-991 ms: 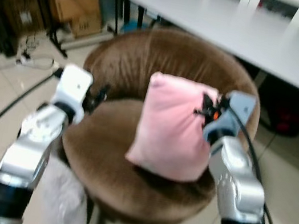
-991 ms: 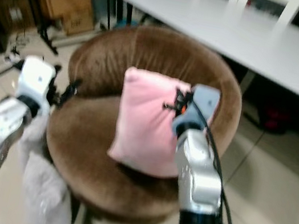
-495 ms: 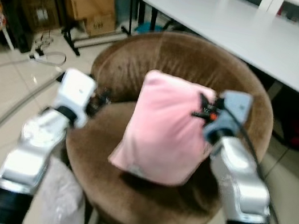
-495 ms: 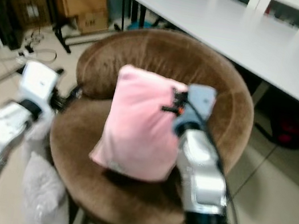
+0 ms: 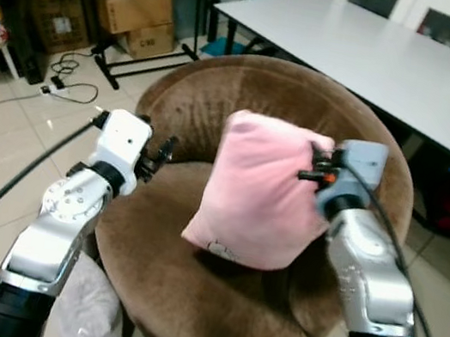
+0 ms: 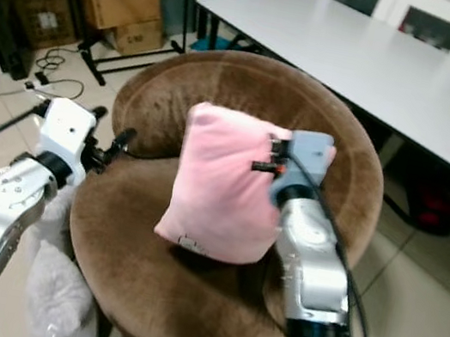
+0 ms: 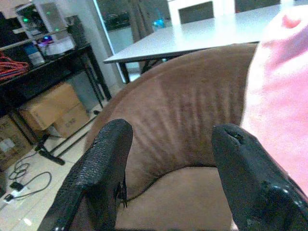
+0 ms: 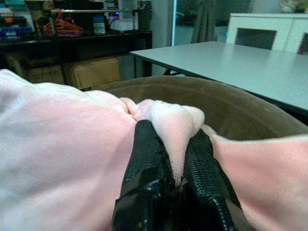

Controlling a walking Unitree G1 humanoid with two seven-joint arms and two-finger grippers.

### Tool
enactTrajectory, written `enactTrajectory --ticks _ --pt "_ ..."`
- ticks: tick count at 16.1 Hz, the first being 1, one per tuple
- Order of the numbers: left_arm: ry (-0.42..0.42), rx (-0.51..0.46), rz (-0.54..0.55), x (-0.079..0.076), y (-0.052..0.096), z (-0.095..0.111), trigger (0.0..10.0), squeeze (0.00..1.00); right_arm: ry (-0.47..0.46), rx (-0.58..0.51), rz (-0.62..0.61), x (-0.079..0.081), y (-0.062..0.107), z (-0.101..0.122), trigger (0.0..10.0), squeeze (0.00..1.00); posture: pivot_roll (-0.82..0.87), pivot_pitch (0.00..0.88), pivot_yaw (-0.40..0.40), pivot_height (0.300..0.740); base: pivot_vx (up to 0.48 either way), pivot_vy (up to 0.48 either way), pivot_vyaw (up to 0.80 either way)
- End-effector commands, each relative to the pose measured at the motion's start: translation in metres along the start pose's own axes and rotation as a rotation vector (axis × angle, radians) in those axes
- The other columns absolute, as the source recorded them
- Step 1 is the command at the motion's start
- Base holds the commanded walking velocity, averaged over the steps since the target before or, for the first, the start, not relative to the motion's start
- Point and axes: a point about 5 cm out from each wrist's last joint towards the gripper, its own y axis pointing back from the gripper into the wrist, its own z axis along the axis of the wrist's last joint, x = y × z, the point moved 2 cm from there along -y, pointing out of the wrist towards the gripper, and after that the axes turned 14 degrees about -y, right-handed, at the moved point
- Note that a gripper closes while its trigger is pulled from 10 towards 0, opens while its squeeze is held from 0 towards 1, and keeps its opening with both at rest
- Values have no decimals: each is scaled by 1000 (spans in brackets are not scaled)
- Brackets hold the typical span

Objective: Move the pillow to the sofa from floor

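You're at the placing step: your right gripper (image 8: pixel 171 159) pinches the pink pillow (image 5: pixel 260 192) by 1 corner above the brown round sofa (image 5: pixel 186 293), left gripper (image 7: pixel 173 159) spread empty beside, so lower it onto the seat and release.

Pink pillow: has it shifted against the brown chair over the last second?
Cannot tell. The camera moved, and the pink pillow, pinched by the right gripper, hangs over the brown chair seat in every frame, with no clear shift.

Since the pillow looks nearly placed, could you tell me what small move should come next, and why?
Probably lower it a little, then open the right gripper. Its fingers pinch the pillow by a top corner, and the pillow hangs tilted with its bottom edge at the sofa seat. The left gripper is open beside it.
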Motion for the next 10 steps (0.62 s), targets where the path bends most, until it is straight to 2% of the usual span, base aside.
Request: enactTrajectory --ticks 1,4,5,7,8,10 --pt "-11 -5 -4 3 0 -1 10000 0 33 32 48 13 -3 -3 10000 0 -69 0 -6 740 0 0 0" --pt "-36 -6 -99 -8 -5 -2 10000 0 37 55 64 16 -5 -9 10000 0 -54 0 -14 740 0 0 0" --pt "22 -37 -169 -9 -10 1 10000 1000 49 60 86 19 -6 -8 10000 0 -56 0 -10 740 0 0 0" --pt "-18 -52 -271 -9 -18 3 10000 1000 72 65 119 23 -6 -8 10000 0 -55 0 -10 740 0 0 0" --pt "-25 -75 -338 -7 -28 9 10000 1000 113 80 149 27 -7 -10 10000 0 -55 0 -10 740 0 0 0" --pt "24 -102 -387 -7 -39 17 10000 1000 151 82 187 32 -8 -9 10000 0 -54 0 -11 740 0 0 0"
